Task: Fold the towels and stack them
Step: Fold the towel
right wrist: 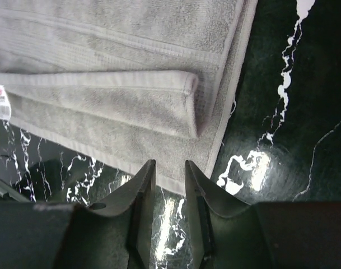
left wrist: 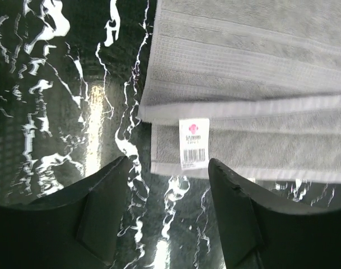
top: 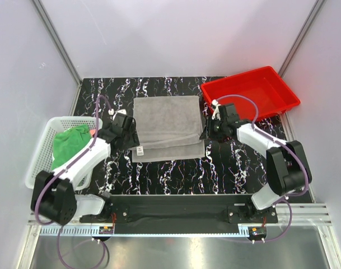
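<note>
Nearest the lens in both wrist views: dark fingers over marbled black table (top: 176, 174). Left gripper (left wrist: 167, 216) spread wide, empty, just short of grey towel (top: 166, 128) near-left corner. Right gripper (right wrist: 169, 193) narrowly parted, clamping nothing, at towel's near-right corner. Grey towel flat at table centre, far half folded over, near strip uncovered. Sewn tag (left wrist: 193, 143) with pink mark and barcode seen from both wrists; print too small to read. Overhead only: green towel (top: 71, 144) in white basket (top: 40, 152), pink scrap beside it mostly hidden; red tray (top: 250, 92) far right.
</note>
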Tool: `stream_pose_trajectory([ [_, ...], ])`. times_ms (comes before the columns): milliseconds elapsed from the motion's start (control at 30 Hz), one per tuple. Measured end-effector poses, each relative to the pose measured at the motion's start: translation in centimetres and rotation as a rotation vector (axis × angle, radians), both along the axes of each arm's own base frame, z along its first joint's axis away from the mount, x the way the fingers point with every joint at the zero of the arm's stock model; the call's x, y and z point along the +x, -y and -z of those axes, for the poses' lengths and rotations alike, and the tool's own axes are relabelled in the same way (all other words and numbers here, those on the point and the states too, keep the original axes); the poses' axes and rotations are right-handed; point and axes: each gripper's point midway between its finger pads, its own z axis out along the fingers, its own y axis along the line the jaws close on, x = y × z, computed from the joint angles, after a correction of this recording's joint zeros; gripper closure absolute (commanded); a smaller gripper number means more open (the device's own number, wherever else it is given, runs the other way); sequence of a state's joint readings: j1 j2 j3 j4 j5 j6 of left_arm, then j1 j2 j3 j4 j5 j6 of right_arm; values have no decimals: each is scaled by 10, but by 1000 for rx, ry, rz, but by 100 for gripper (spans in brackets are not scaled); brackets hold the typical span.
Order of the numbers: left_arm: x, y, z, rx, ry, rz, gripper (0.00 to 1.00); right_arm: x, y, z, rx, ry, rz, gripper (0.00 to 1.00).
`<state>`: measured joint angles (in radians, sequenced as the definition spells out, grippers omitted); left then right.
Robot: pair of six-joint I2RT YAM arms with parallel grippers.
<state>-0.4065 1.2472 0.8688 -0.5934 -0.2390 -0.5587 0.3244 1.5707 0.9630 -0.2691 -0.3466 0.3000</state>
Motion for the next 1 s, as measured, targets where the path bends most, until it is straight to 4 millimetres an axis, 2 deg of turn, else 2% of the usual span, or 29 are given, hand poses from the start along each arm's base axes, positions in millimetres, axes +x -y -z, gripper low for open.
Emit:
stream_pose_trajectory([
  [100,11,-10,20,-19,-53,-64,39,9,-3,8,-29,-33,27,66],
  [233,26,-23,39,-82,-98,-141,43,51,-11,9,-51,-15,59,66],
  [333,33,-16,48,-120,-122,-130,49,79,-18,4,-59,12,72,66],
  [467,34,-2,58,-173,-149,-93,50,98,-24,6,-79,32,72,66],
  [533,29,2,61,-185,-155,-81,50,97,-26,16,-92,16,60,66],
  [700,12,6,62,-178,-164,-58,51,80,-30,39,-134,-45,13,67],
  [833,6,15,47,-157,-122,-19,51,60,-30,53,-164,-82,-24,71],
  [900,2,19,38,-150,-94,-1,51,43,-25,61,-178,-106,-35,71],
  [1000,-1,16,23,-142,-40,-4,50,19,-15,58,-187,-114,-47,71],
])
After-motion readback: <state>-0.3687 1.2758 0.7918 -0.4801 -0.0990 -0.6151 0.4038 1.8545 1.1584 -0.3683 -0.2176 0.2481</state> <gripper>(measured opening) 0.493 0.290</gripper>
